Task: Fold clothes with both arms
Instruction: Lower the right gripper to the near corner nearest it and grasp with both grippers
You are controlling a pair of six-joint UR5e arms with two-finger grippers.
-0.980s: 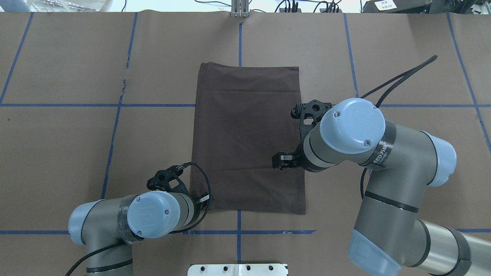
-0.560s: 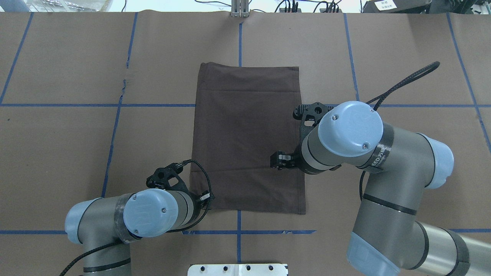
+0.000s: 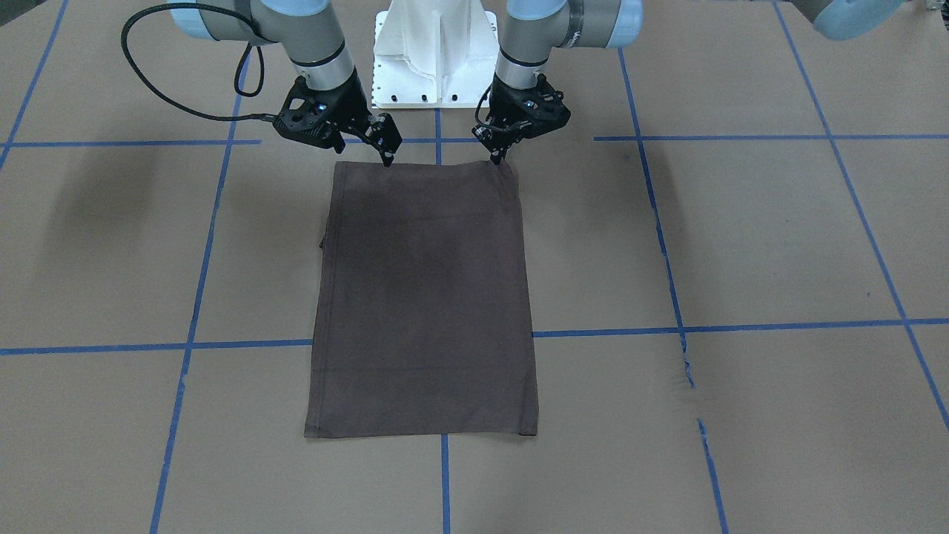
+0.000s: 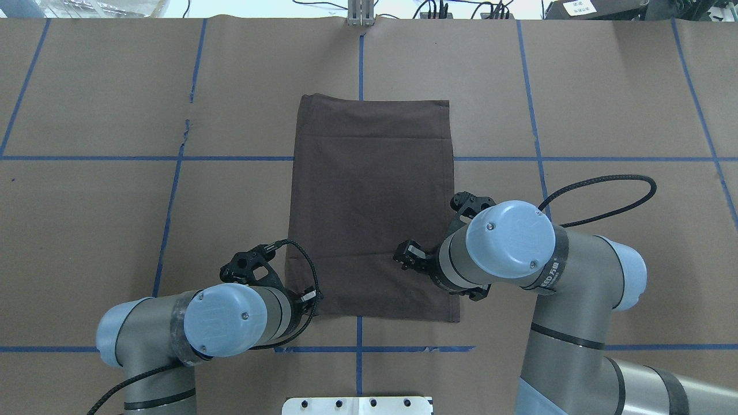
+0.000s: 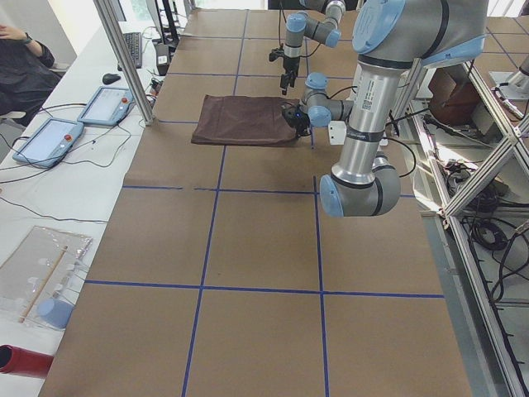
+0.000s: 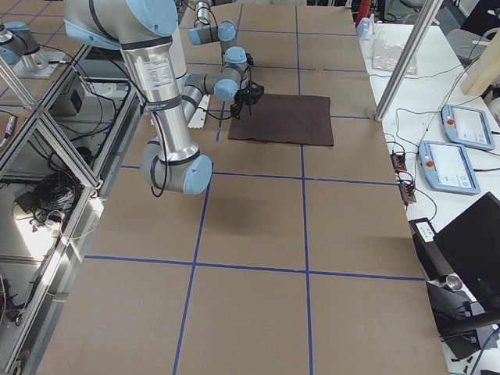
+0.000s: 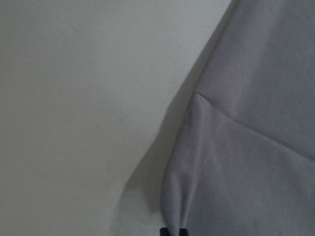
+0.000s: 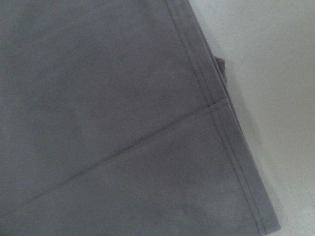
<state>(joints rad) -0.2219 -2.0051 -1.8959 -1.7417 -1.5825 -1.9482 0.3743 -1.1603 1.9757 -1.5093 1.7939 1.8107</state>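
Note:
The dark brown T-shirt (image 3: 422, 297) lies flat, folded into a tall rectangle, in the middle of the table (image 4: 372, 202). My left gripper (image 3: 498, 157) is down at the shirt's corner nearest my left side (image 4: 308, 300). It is shut on that corner, and the left wrist view shows the cloth (image 7: 256, 147) bunched into the fingertips (image 7: 170, 231). My right gripper (image 3: 385, 152) hovers over the shirt's near edge on my right side (image 4: 403, 257) and looks open and empty. The right wrist view shows only the stitched hem (image 8: 216, 128). Collar, logo and labels are hidden.
The table is covered in brown paper (image 4: 605, 115) with blue tape lines. The white pedestal base (image 3: 437, 67) stands at the near edge between the arms. Two tablets (image 5: 74, 124) lie on the side bench, and a person (image 5: 16, 58) sits beyond it.
My right gripper has moved back along the shirt's right side toward its near edge. My left gripper has stayed at the near left corner. The shirt has not shifted.

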